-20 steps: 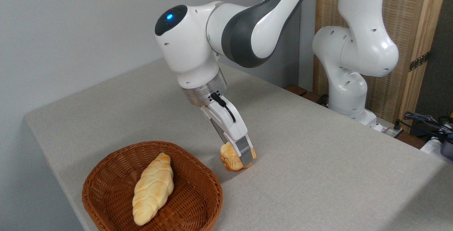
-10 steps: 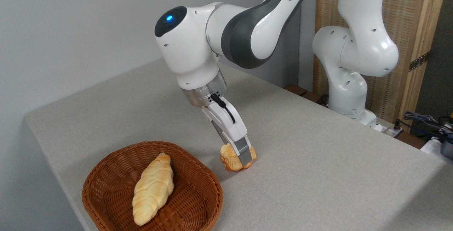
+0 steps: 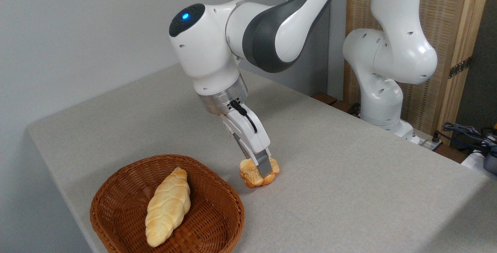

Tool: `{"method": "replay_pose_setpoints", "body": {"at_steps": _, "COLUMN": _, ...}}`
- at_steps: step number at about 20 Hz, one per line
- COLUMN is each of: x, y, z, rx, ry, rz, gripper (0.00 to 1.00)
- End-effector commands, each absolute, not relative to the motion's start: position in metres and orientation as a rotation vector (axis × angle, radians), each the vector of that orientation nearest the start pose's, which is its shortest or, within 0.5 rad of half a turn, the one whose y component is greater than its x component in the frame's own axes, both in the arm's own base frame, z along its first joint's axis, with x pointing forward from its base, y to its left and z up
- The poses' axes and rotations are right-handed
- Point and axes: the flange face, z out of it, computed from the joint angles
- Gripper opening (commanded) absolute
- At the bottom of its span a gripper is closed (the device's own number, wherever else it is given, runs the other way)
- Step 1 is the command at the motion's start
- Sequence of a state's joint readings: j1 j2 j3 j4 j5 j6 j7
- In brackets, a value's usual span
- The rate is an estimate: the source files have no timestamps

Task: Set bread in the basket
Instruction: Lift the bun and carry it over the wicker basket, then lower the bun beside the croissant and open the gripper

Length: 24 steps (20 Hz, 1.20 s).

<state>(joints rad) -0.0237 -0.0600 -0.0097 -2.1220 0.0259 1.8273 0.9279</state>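
Note:
The bread (image 3: 252, 178) is a small golden-brown bun with a scalloped edge, just right of the basket. My gripper (image 3: 261, 171) comes down onto it at a slant and is shut on it, one grey finger (image 3: 265, 167) across its front. The bun is still on the tablecloth, a shadow under it. The round brown wicker basket (image 3: 116, 191) stands at the front left of the table, its rim a short way left of the bun.
A longer pale braided loaf (image 3: 168, 206) lies diagonally inside the basket. The grey tablecloth (image 3: 349, 191) stretches to the right and back. The arm's white base (image 3: 382, 101) stands at the back right, with cables (image 3: 466, 132) beyond it. The table's left edge runs close to the basket.
The gripper has shut on the bun, which has tilted but not come up from the cloth. Basket and loaf have not moved.

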Motion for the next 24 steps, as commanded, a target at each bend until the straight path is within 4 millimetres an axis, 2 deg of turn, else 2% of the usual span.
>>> {"method": "replay_pose_setpoints", "body": {"at_steps": 1, "x": 0.508, "y": -0.013, "z": 0.454, "rx": -2.818, "ry": 1.489, "rz": 0.262, "gripper": 0.52}}
{"method": "replay_pose_setpoints", "body": {"at_steps": 6, "x": 0.527, "y": -0.016, "z": 0.501, "rx": -2.863, "ry": 1.461, "rz": 0.050, "gripper": 0.54}}
{"method": "replay_pose_setpoints", "body": {"at_steps": 9, "x": 0.540, "y": -0.015, "z": 0.521, "rx": -2.850, "ry": 1.428, "rz": -0.110, "gripper": 0.54}}
{"method": "replay_pose_setpoints", "body": {"at_steps": 12, "x": 0.556, "y": -0.015, "z": 0.528, "rx": -2.805, "ry": 1.384, "rz": -0.291, "gripper": 0.57}}
{"method": "replay_pose_setpoints", "body": {"at_steps": 13, "x": 0.563, "y": -0.014, "z": 0.527, "rx": -2.786, "ry": 1.367, "rz": -0.344, "gripper": 0.63}}
{"method": "replay_pose_setpoints", "body": {"at_steps": 14, "x": 0.568, "y": -0.013, "z": 0.524, "rx": -2.772, "ry": 1.354, "rz": -0.382, "gripper": 0.76}}
{"method": "replay_pose_setpoints", "body": {"at_steps": 15, "x": 0.574, "y": -0.013, "z": 0.520, "rx": -2.763, "ry": 1.342, "rz": -0.407, "gripper": 0.93}}
{"method": "replay_pose_setpoints", "body": {"at_steps": 16, "x": 0.578, "y": -0.014, "z": 0.515, "rx": -2.754, "ry": 1.341, "rz": -0.417, "gripper": 1.00}}
{"method": "replay_pose_setpoints", "body": {"at_steps": 20, "x": 0.585, "y": -0.012, "z": 0.500, "rx": -2.754, "ry": 1.342, "rz": -0.400, "gripper": 1.00}}
{"method": "replay_pose_setpoints", "body": {"at_steps": 24, "x": 0.585, "y": -0.012, "z": 0.501, "rx": -2.757, "ry": 1.338, "rz": -0.401, "gripper": 1.00}}
